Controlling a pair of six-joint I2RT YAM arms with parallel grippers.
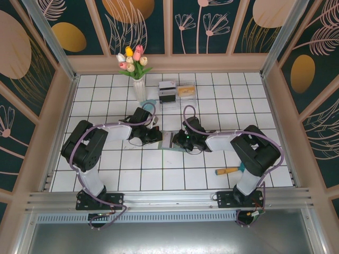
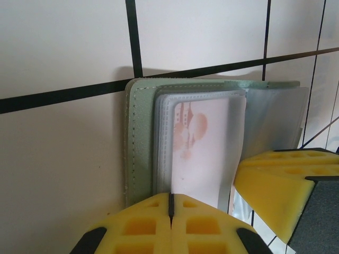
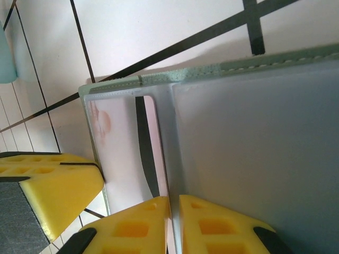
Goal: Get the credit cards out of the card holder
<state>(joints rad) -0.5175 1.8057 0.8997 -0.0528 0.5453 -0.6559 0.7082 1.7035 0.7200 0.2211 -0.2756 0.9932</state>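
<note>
Mid-table on the white tiled table (image 1: 212,180), a sage-green soft bifold card holder (image 2: 139,137) sits between the two grippers. The left gripper (image 2: 170,198) has its yellow fingers pressed together on the edge of the holder's clear sleeves. One sleeve holds a whitish plastic credit card (image 2: 204,143) with a pink print. The right gripper (image 3: 174,201) is slightly open over a frosted sleeve. Farther back stand a clear plastic compartment box (image 1: 177,92) and a vase of tulips (image 1: 139,90).
</note>
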